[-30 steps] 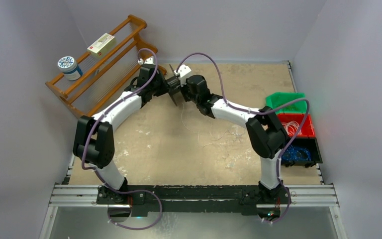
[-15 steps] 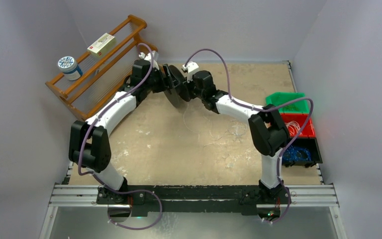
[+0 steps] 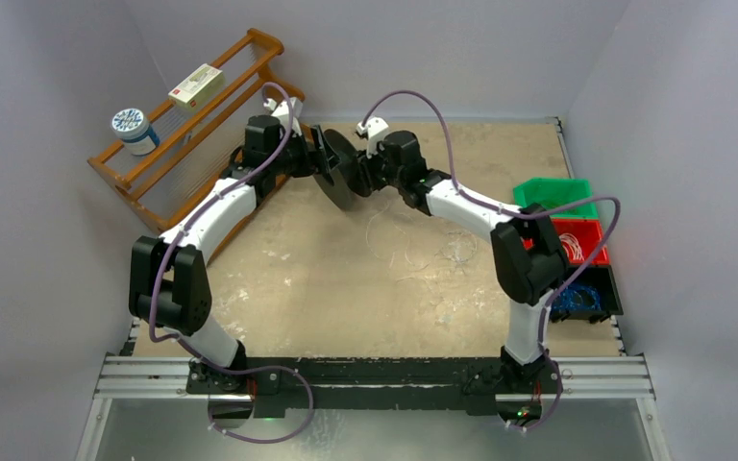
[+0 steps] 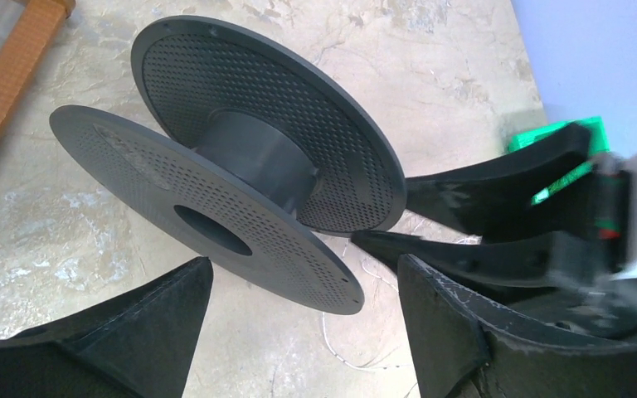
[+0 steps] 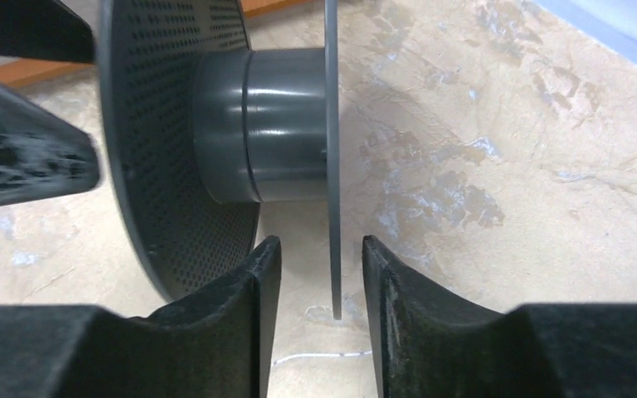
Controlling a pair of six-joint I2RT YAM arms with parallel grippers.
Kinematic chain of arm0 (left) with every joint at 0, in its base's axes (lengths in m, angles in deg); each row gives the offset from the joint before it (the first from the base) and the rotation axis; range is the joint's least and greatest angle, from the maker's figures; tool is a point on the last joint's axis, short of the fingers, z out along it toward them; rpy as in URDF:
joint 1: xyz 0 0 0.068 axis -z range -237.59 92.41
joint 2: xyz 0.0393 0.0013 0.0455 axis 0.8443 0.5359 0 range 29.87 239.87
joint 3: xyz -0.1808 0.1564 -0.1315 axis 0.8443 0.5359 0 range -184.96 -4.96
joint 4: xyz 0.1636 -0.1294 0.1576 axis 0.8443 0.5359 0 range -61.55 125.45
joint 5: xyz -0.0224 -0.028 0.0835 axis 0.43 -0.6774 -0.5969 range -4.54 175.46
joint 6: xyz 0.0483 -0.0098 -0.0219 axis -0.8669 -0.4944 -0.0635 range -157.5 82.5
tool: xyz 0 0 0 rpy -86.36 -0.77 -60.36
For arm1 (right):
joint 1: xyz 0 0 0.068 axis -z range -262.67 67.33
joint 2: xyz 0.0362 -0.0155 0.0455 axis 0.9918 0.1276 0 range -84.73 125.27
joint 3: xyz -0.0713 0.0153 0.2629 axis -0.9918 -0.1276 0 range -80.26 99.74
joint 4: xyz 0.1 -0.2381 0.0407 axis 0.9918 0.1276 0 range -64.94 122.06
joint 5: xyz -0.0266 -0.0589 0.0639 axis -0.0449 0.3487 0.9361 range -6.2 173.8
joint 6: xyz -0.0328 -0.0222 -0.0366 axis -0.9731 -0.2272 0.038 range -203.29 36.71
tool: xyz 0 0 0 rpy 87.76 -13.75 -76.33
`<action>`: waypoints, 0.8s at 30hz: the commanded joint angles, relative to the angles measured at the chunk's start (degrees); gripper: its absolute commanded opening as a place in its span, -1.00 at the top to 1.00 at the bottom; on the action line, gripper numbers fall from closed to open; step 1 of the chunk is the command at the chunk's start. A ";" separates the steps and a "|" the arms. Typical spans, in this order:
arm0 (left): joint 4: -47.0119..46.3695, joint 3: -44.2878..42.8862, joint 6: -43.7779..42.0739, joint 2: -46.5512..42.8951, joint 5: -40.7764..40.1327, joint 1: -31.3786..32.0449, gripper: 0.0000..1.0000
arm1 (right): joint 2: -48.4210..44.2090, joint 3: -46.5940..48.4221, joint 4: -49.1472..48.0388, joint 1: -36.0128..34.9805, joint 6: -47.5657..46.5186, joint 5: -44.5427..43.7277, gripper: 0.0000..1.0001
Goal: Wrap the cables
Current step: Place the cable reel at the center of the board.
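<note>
We see one beige, stained worktop (image 3: 298, 279). Two white-and-black arms rise from its near edge: the left arm (image 3: 216, 206) and the right arm (image 3: 461, 204).

On the near side of both sets of fingers, the cables (image 3: 456, 252) lie loose on the worktop as pale, thread-thin loops and tangles. They are too fine for us to count or to trace to an end. A short piece shows just below the right fingers (image 5: 216, 332) in the right wrist view.

Well to the right of those fingers sit three bins. There is one green bin (image 3: 538, 192), one red bin (image 3: 596, 254) with more pale strands in it, and one black bin (image 3: 607, 293) holding blue wires (image 3: 577, 296). The right arm covers part of the red bin.

Farther on, the two sets of fingers face each other across one dark spool (image 4: 257, 153), which has two perforated discs and a smooth hub. The left fingers (image 4: 133, 332) are spread wide, and the spool sits just ahead of the gap, touching neither finger. The right fingers stand a narrow way apart, straddling the thin rim of one disc (image 5: 333, 166) with a sliver of space on each side. We cannot tell whether the spool rests on the worktop.

Beyond the left fingers and to their left stands one wooden rack (image 3: 248, 45), carrying one box (image 3: 196, 84) and one round tub (image 3: 132, 127).
</note>
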 commanded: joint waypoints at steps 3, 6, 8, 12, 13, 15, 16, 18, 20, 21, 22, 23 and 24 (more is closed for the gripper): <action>-2.77 0.79 -2.12 -2.32 -0.08 -0.20 -0.61 | -8.97 -1.45 2.13 5.59 1.57 5.09 0.07; -2.51 -0.24 -2.79 -2.27 -0.90 -0.40 -0.61 | -11.13 -2.98 4.57 8.59 3.06 7.47 0.06; -2.71 -0.92 -3.23 -2.46 -1.17 -0.72 -0.61 | -13.12 -5.65 4.78 9.09 1.11 9.15 0.06; -3.25 -1.97 -4.50 -2.04 -2.35 -0.81 -0.62 | -17.04 -13.84 -0.03 7.61 -11.45 13.23 0.05; -2.99 -2.32 -4.72 -1.60 -2.67 -0.92 -0.62 | -17.87 -16.31 -1.90 6.68 -15.05 12.92 0.05; -2.39 -2.92 -5.08 -0.91 -3.04 -1.18 -0.62 | -18.81 -19.93 -4.43 5.08 -22.44 10.95 0.06; -2.20 -3.10 -5.14 -0.68 -3.11 -1.31 -0.62 | -19.01 -20.80 -4.68 4.38 -24.50 10.08 0.07; -2.50 -2.43 -5.38 -0.60 -3.04 -1.43 -0.62 | -18.97 -21.11 -3.38 3.45 -25.82 10.16 0.09; -3.25 -1.61 -5.23 -0.37 -2.70 -1.43 -0.63 | -18.51 -20.59 -0.98 2.15 -26.24 12.29 0.11; -3.56 -1.43 -5.10 -0.07 -2.42 -1.43 -0.63 | -18.02 -20.40 0.28 0.87 -26.63 12.54 0.12; -3.84 -1.33 -4.82 0.38 -2.22 -1.43 -0.63 | -17.46 -20.41 0.66 -0.64 -26.86 11.28 0.12; -4.10 -1.37 -4.40 0.88 -1.85 -1.43 -0.64 | -16.63 -20.38 1.13 -2.36 -27.26 10.75 0.13; -4.25 -1.45 -4.08 1.38 -1.46 -1.43 -0.65 | -15.75 -20.32 1.42 -3.79 -27.66 10.60 0.13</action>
